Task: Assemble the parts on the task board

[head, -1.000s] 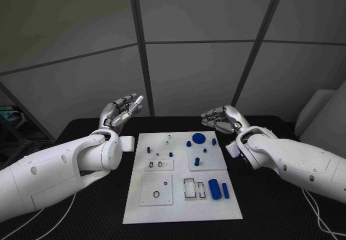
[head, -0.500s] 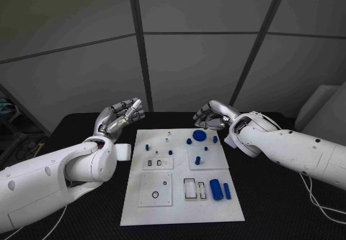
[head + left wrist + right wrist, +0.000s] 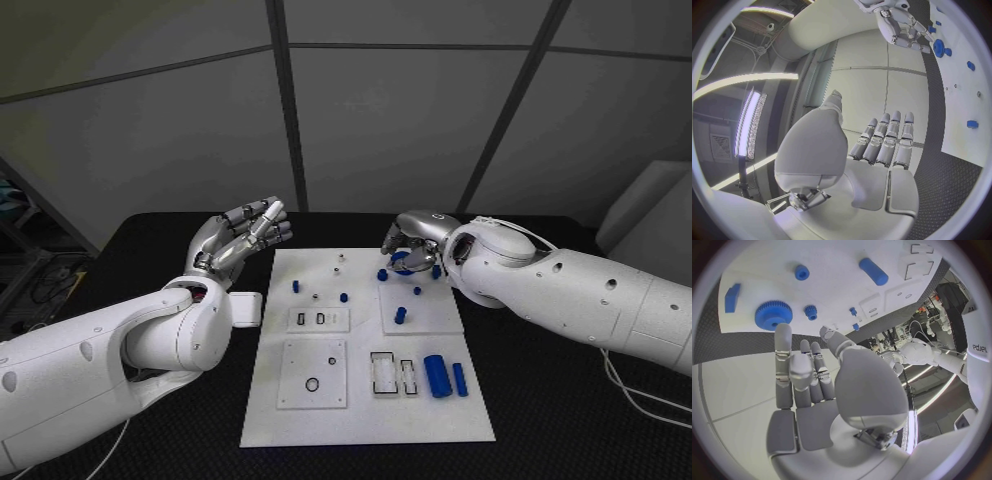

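Task board (image 3: 368, 400) on black table (image 3: 577, 420), grey wall panels (image 3: 389, 110)

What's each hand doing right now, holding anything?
Left hand: open, empty, raised beside the task board.
Right hand: closing, fingers over the large blue gear.

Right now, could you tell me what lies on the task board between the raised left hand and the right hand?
In the head view, between the left hand and the right hand lies white task board, with a few tiny pins and small blue pegs.
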Motion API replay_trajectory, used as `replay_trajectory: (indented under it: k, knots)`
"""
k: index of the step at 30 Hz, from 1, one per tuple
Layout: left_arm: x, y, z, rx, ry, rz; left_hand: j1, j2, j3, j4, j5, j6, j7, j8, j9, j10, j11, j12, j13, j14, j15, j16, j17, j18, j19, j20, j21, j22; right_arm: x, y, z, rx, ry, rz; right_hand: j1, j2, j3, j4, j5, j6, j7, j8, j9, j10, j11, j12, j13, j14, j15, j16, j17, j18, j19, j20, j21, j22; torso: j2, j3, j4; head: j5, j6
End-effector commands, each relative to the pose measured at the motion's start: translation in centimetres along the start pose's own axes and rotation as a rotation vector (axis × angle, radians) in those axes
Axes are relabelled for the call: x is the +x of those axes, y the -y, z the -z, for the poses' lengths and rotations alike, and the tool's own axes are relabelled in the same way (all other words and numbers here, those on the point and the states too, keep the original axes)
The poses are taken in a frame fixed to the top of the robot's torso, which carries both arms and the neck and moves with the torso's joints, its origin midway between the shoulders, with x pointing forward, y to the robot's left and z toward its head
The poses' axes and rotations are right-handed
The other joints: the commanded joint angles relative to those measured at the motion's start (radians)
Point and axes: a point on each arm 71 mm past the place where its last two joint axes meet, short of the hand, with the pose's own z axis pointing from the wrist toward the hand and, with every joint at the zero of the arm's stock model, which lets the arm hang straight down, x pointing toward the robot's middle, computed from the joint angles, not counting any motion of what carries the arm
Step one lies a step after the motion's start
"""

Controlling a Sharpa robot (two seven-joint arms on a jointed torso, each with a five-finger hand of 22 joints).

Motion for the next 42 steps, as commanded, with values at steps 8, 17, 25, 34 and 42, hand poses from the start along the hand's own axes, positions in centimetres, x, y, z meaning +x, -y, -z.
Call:
replay_trajectory:
  k: [8, 17, 25, 34, 42]
  knots:
    - [0.4, 0.3, 0.1, 0.014, -0.032, 0.004, 0.009, 0.009, 0.012, -0.001, -0.006, 0.008, 0.102, -0.004, -0.001, -0.003, 0.005, -0.009, -0.001, -0.006, 0.006, -0.008, -0.001, 0.008, -0.009, 0.001, 0.002, -0.003, 0.6, -0.1, -0.4, 0.038, -0.091, 0.086, 0.014, -0.003, -0.005, 0.016, -0.012, -0.007, 0.000, -0.003, 0.000, -0.023, 0.003, 0.001, -0.001, 0.037, 0.008, 0.065, 0.072, -0.006, 0.004, 0.006, 0.056, 0.061, 0.012, -0.0021, 0.0043, 0.004, -0.001]
    - [0.5, 0.3, 0.2, 0.012, -0.035, 0.006, 0.011, 0.013, 0.018, -0.001, -0.007, 0.009, 0.103, -0.006, -0.001, -0.003, 0.005, -0.010, -0.001, -0.008, 0.006, -0.010, -0.001, 0.007, -0.010, 0.001, 0.002, -0.004, 0.8, -0.4, -0.7, 0.031, -0.095, 0.086, 0.023, 0.003, -0.001, 0.021, -0.011, -0.012, -0.002, -0.004, -0.001, -0.011, 0.001, 0.007, 0.001, 0.039, 0.007, 0.100, 0.113, -0.009, 0.010, 0.007, 0.090, 0.098, 0.015, -0.0020, 0.0046, 0.009, 0.000]
    - [0.4, 0.3, 0.2, 0.012, -0.035, 0.006, 0.013, 0.015, 0.022, -0.002, -0.008, 0.010, 0.103, -0.006, -0.001, -0.007, 0.005, -0.012, -0.001, -0.008, 0.006, -0.012, -0.001, 0.007, -0.012, 0.001, 0.002, -0.004, 1.0, -0.7, -1.2, 0.026, -0.101, 0.085, 0.027, 0.005, 0.008, 0.024, -0.010, -0.024, -0.004, -0.006, -0.002, 0.001, -0.001, 0.010, 0.001, 0.040, 0.006, 0.123, 0.138, -0.013, 0.014, 0.006, 0.116, 0.127, 0.019, -0.0012, 0.0049, 0.016, -0.009]
    - [0.4, 0.3, 0.2, 0.008, -0.037, 0.006, 0.014, 0.016, 0.024, -0.002, -0.008, 0.010, 0.104, -0.007, -0.001, -0.007, 0.006, -0.013, -0.001, -0.008, 0.007, -0.012, -0.001, 0.006, -0.011, 0.001, 0.002, -0.004, 1.1, -0.8, -1.4, 0.024, -0.103, 0.084, 0.029, 0.015, 0.027, 0.033, -0.008, -0.025, -0.005, -0.003, -0.001, 0.023, -0.005, 0.014, 0.001, 0.040, 0.004, 0.146, 0.165, -0.016, 0.018, 0.004, 0.144, 0.159, 0.021, -0.0023, 0.0062, 0.018, -0.009]
    - [0.4, 0.3, 0.2, 0.005, -0.037, 0.007, 0.017, 0.022, 0.034, -0.002, -0.009, 0.009, 0.105, -0.009, -0.002, -0.009, 0.006, -0.015, -0.001, -0.007, 0.007, -0.015, -0.001, 0.006, -0.011, 0.000, 0.003, -0.005, 1.3, -0.9, -1.6, 0.024, -0.122, 0.086, 0.034, 0.021, 0.053, 0.037, -0.007, -0.014, -0.006, 0.001, 0.001, 0.056, -0.011, 0.020, 0.002, 0.040, -0.002, 0.166, 0.187, -0.019, 0.022, 0.000, 0.170, 0.188, 0.022, -0.0026, 0.0056, 0.019, -0.016]
